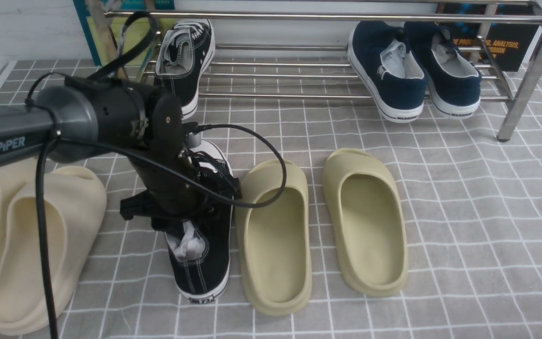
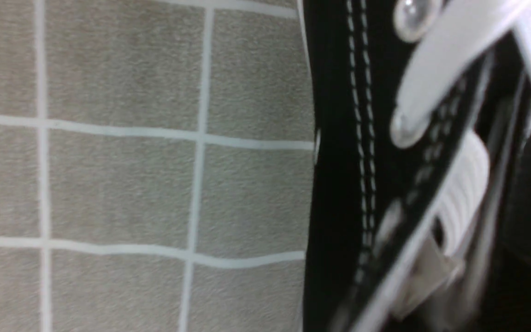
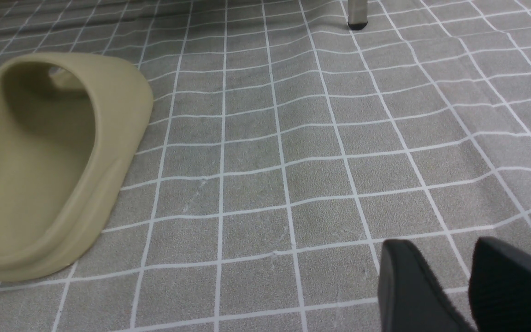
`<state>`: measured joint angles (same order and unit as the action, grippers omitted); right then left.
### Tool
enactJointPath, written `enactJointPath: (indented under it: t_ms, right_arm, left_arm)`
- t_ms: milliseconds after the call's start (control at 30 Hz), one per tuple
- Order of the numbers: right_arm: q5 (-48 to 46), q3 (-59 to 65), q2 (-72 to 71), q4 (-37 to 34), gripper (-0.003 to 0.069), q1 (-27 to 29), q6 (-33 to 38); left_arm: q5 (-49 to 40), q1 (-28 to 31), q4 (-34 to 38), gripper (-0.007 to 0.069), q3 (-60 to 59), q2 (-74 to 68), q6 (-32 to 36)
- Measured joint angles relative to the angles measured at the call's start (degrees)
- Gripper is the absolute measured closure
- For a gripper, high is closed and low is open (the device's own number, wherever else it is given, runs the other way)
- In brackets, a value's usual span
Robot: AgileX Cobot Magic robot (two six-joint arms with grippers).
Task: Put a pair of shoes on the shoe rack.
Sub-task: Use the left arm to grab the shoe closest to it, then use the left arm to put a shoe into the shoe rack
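The grey gridded floor (image 1: 478, 226) is bearing a chrome shoe rack (image 1: 530, 77). A black sneaker (image 1: 210, 263), olive slippers (image 1: 370, 221) and beige slippers (image 1: 40, 245) are lying there.

front: down toward shoe rack (image 1: 327, 17) | left wrist: tight on sneaker (image 2: 339, 184) | right wrist: low, shares slipper (image 3: 109, 147)

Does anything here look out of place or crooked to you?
Yes, the black pair is split. One black sneaker sits tilted on the shoe rack, its heel hanging past the front bar. Its mate lies on the floor between a beige slipper and an olive slipper.
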<state>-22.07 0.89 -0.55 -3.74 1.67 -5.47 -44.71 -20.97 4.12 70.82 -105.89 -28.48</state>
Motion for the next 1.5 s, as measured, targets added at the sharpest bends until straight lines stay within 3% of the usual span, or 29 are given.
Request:
enactJointPath:
  t_ms: [133, 567, 767, 1100, 1500]
  right_arm:
    - [0.00, 0.00, 0.00, 0.00, 0.0420, 0.00, 0.00]
    - [0.00, 0.00, 0.00, 0.00, 0.0420, 0.00, 0.00]
    - [0.00, 0.00, 0.00, 0.00, 0.0420, 0.00, 0.00]
    - [0.00, 0.00, 0.00, 0.00, 0.0420, 0.00, 0.00]
    - [0.00, 0.00, 0.00, 0.00, 0.0420, 0.00, 0.00]
  left_arm:
    - [0.67, -0.18, 0.82, 0.0617, 0.07, 0.51, 1.63]
    - [-8.44, 0.10, -1.37, 0.0613, 8.68, 8.64, 6.16]
    - [-13.15, 0.10, 2.94, 0.0613, 16.31, 7.40, 13.01]
    - [-23.95, 0.10, 4.93, 0.0613, 37.61, -6.06, 17.72]
    - [-20.38, 0.84, 1.38, 0.0613, 68.70, -26.45, 19.96]
